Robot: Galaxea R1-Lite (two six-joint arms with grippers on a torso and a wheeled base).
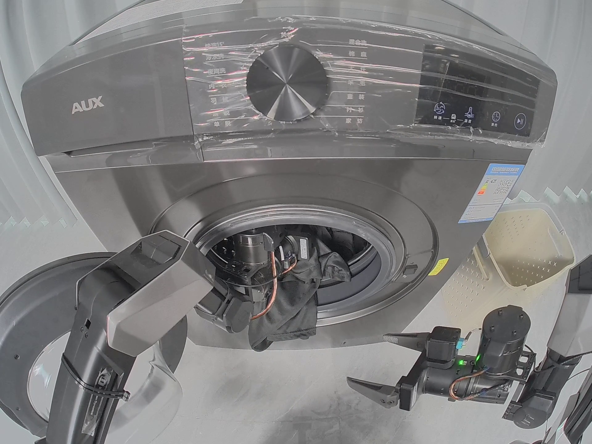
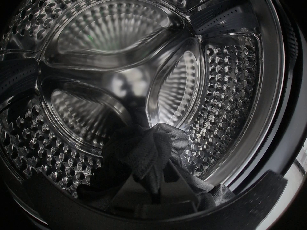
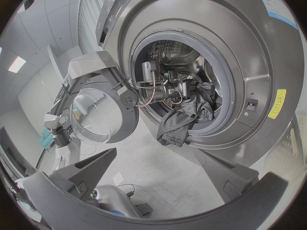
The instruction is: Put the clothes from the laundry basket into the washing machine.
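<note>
Left arm (image 1: pixel 148 285) nearest, lower left, wrist in washer (image 1: pixel 123 174) mouth at centre. Left gripper (image 1: pixel 300 251) against dark cloth (image 1: pixel 290 306) (jaws hidden, cannot tell). Cloth draped over mouth rim, part inside drum, part hanging out. Right gripper (image 1: pixel 377 365) lower right, jaws wide, holding nothing. Basket (image 1: pixel 530 248) at right edge, beside washer.

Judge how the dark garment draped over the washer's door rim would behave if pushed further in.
Likely floppy: the dark garment folds and hangs limp over the door rim. Probably light, since it bunches in soft creases inside the drum. A push may just crumple it, and the hanging part could slide back out.
</note>
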